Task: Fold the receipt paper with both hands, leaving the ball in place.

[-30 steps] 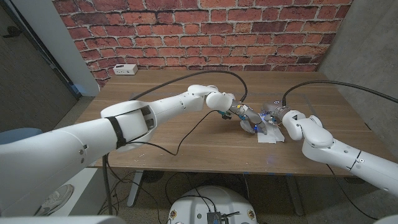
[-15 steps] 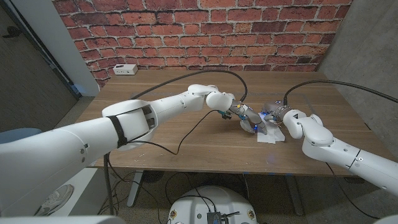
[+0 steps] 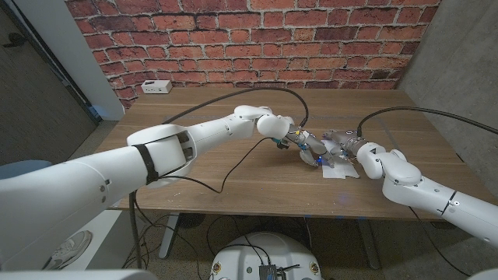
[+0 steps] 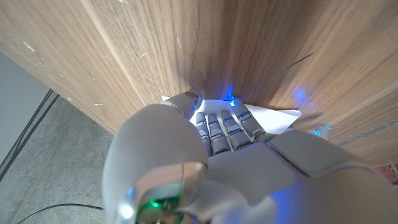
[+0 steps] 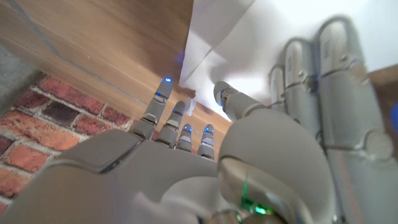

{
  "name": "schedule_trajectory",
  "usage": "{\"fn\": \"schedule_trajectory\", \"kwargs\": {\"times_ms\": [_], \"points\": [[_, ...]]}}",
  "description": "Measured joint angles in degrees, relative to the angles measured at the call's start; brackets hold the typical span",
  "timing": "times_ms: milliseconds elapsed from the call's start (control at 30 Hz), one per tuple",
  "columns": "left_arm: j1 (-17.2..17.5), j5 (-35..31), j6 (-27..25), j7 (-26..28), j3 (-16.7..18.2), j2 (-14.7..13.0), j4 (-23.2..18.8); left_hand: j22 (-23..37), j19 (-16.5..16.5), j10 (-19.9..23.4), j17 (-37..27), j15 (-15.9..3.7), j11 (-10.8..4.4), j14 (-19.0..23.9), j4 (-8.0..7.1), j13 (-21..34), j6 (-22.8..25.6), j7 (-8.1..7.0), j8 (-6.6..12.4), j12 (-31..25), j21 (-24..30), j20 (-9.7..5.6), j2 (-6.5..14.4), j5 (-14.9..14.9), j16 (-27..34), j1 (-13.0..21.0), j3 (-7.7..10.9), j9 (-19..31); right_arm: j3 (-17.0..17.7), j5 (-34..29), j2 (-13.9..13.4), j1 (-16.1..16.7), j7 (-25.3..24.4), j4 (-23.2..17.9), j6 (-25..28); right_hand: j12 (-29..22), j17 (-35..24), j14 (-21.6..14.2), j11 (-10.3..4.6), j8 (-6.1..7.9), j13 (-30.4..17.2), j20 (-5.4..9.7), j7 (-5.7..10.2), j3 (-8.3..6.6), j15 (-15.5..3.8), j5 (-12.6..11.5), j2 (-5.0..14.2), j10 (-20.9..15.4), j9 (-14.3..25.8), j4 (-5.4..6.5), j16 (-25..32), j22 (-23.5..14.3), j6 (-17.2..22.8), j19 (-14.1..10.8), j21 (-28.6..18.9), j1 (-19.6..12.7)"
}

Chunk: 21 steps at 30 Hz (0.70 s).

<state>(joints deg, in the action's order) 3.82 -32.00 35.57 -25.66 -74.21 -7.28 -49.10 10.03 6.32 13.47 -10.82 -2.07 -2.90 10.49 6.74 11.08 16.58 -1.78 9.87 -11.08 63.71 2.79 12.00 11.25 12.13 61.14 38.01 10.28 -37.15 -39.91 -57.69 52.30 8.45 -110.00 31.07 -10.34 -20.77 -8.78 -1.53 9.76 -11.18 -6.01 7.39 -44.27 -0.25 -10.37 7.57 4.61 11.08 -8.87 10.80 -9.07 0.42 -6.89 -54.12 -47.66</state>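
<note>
- Where the two arms meet, right of centre in the head view, the receipt paper [image 3: 340, 172] lies white on the wooden table [image 3: 233, 175], partly under both hands.
- Reaching in from the lower left of that frame, the left hand [image 3: 305, 148] rests its fingers on the paper's left part; blue lights glow at the fingertips.
- Seen from the left wrist view, the left hand [image 4: 224, 134] has its fingers [image 4: 225, 127] pressed side by side, tips down on the receipt paper [image 4: 273, 116], whose white edge shows on either side of them.
- Coming from the lower right of the head view, the right hand [image 3: 340, 145] sits just beside the left hand, over the paper's upper right part.
- Seen from the right wrist view, the right hand [image 5: 205, 146] is opening, its fingers [image 5: 176, 121] spread apart and off the receipt paper [image 5: 261, 43], which shows a raised fold or edge.
- A small white box [image 3: 158, 86] stands at the upper left of the table, near the brick wall [image 3: 257, 39].
- I cannot make out the ball in any frame.
</note>
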Motion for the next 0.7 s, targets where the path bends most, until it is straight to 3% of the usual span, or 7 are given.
{"fn": "schedule_trajectory", "kwargs": {"times_ms": [133,167,200,367,400,567,700], "points": [[0.7,-1.6,-2.0,1.3,0.7,-1.6,-2.7,-0.1,2.5,-1.1,-0.4,0.33,-0.23,-1.3,-0.84,0.2,-1.6,-2.16,0.02,0.0,-1.0,2.51,0.0,0.2,0.0,0.0,0.37,0.0,2.1,0.6,-0.1,2.6,-7.5,0.4,-3.0,0.0,0.1,3.4,0.2,0.19,0.0,-1.4,-0.33,1.35,-0.19,0.2,-0.1,2.0,0.0,0.39,-0.2,-0.1,-1.7,2.0,2.1,0.7],[0.8,-2.1,-2.7,1.8,0.8,-1.8,-3.1,-0.1,3.1,-1.3,-0.4,0.43,-0.5,-1.7,-0.94,0.3,-2.0,-2.7,0.02,0.0,-1.2,3.09,0.0,0.2,0.0,0.0,0.38,0.0,2.2,0.6,-0.1,2.7,-7.5,0.5,-3.0,0.0,0.3,4.1,-0.02,0.21,0.0,-1.53,-0.32,1.54,-0.27,0.2,-0.31,2.2,0.0,0.34,-0.2,-0.1,-1.7,2.6,2.5,0.9],[1.3,-2.8,-3.8,2.6,1.3,-3.0,-5.1,-0.1,3.5,-1.7,-0.4,0.46,-0.57,-2.1,-1.24,0.4,-2.4,-3.15,0.02,0.0,-1.5,3.58,0.0,0.2,-0.1,0.0,0.28,0.0,2.8,0.7,-0.1,3.3,-11.8,0.7,-4.3,0.0,0.3,4.4,-0.1,0.36,0.0,-1.68,-0.32,1.61,-0.38,0.2,-0.13,2.3,0.0,0.4,-0.2,-0.2,-1.7,2.9,2.8,1.1],[2.3,-5.6,-7.6,6.3,2.3,-4.7,-8.4,0.2,3.0,-3.5,-0.7,0.59,-0.83,-4.0,-3.52,0.4,-4.4,-5.21,0.05,-0.2,-3.0,4.66,-0.4,0.2,-0.3,-3.5,-1.51,0.3,4.1,0.8,0.2,4.8,-16.5,1.3,-5.6,-0.7,0.6,4.7,-1.17,0.97,0.0,-1.76,-0.16,1.83,-0.74,0.2,-0.46,1.2,0.0,0.18,-0.1,-0.2,-1.3,3.0,3.3,1.5],[3.9,-6.4,-8.8,7.6,3.9,-6.9,-12.5,0.1,3.2,-3.6,-0.6,0.66,-0.96,-4.3,-3.88,0.4,-4.9,-5.68,0.05,-0.2,-3.2,4.9,-0.7,0.2,-0.3,-3.7,-1.86,0.3,4.4,0.8,0.3,5.1,-21.3,1.5,-6.9,-0.9,0.8,4.2,-1.36,1.1,0.0,-1.62,-0.21,1.83,-1.22,0.2,-0.46,0.8,-0.1,0.18,0.2,-0.2,-0.7,2.9,3.3,1.5],[5.6,-8.5,-11.6,12.9,6.0,-9.1,-17.4,-0.2,3.5,-4.4,-0.6,0.77,-0.91,-5.2,-4.95,0.4,-6.1,-7.64,0.05,-0.2,-4.1,5.24,-0.6,0.2,-0.3,-5.3,-2.94,0.3,5.3,1.0,0.7,6.0,-25.6,2.1,-8.4,-0.9,1.1,3.2,-1.7,1.28,0.3,-1.24,-0.22,1.58,-1.89,0.2,-0.47,-0.2,-0.2,-0.07,0.7,-0.2,0.1,2.5,3.8,1.5],[7.0,-9.4,-13.0,15.4,7.8,-10.9,-20.6,0.0,3.3,-4.4,-0.4,1.0,-0.91,-5.4,-5.54,0.5,-6.3,-7.89,0.05,-0.2,-4.2,5.45,-0.9,0.2,-0.3,-6.4,-3.52,0.3,5.8,1.1,1.0,6.3,-28.0,2.4,-9.1,-1.3,1.4,3.1,-1.75,1.54,0.3,-0.94,-0.12,1.4,-1.8,0.2,-0.46,-0.8,-0.2,-0.24,0.7,-0.2,0.8,2.2,3.8,1.5]]}}
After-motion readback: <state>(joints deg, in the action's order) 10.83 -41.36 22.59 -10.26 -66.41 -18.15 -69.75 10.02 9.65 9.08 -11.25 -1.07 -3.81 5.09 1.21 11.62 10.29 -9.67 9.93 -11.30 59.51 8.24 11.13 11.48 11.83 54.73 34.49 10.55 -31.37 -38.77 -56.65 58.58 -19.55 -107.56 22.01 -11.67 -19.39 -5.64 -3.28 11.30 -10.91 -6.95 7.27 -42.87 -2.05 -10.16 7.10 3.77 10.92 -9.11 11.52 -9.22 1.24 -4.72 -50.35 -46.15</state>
